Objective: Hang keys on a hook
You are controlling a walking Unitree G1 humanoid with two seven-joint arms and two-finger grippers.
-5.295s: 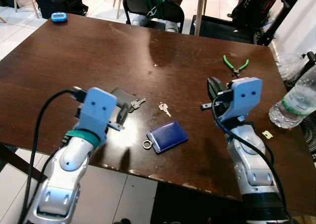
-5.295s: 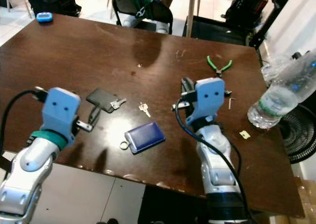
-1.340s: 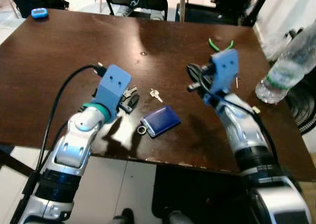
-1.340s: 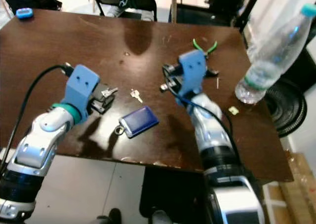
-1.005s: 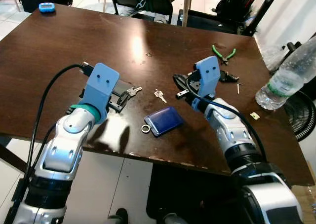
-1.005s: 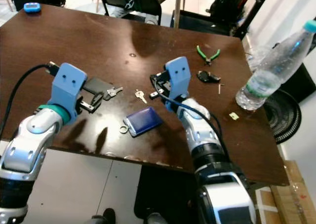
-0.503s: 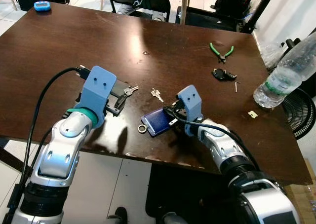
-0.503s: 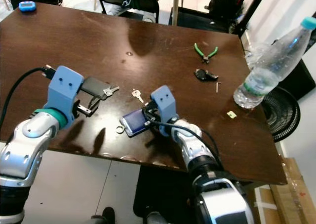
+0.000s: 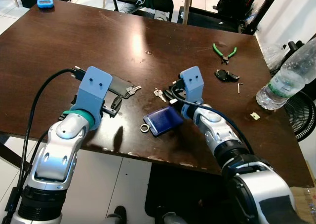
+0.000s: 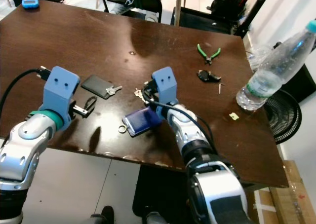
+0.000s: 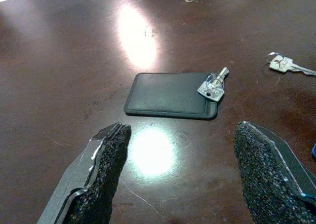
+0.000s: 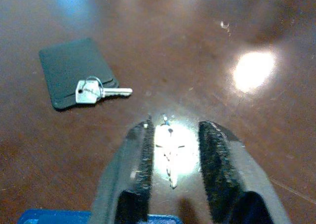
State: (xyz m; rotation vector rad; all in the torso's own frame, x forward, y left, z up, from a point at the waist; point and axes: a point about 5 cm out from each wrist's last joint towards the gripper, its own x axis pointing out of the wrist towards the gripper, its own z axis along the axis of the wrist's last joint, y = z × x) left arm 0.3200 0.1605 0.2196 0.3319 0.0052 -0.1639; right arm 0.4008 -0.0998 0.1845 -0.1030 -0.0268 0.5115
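Right wrist view shows the small silver keys [image 12: 169, 155] lying flat on the dark worktop [image 9: 59, 46], in the gap between the two black fingers [image 12: 139, 169] of the right gripper [image 12: 173, 172]. The jaws are open, one finger on each side of the keys, and I judge that they do not press on them yet. From the head camera, this gripper is low over the worktop, just beside the blue card holder [image 9: 163, 121] with its metal ring.

The left gripper [image 11: 180, 174] hovers above the worktop with its jaws wide open and it holds nothing. In front of it lies a black card case [image 11: 170, 95] with another key [image 11: 213, 86] resting on its corner. Farther on the right side are green pliers [image 9: 224, 53], a black key fob [image 9: 225, 76] and a plastic water bottle [image 9: 291, 76].

As I judge it, the task is only at its beginning: the keys are not lifted, the grasp is only prepared. What is left is to close on them, to lift them, to carry them and to hang them. I see no hook in these pictures, so where they must go I cannot tell.
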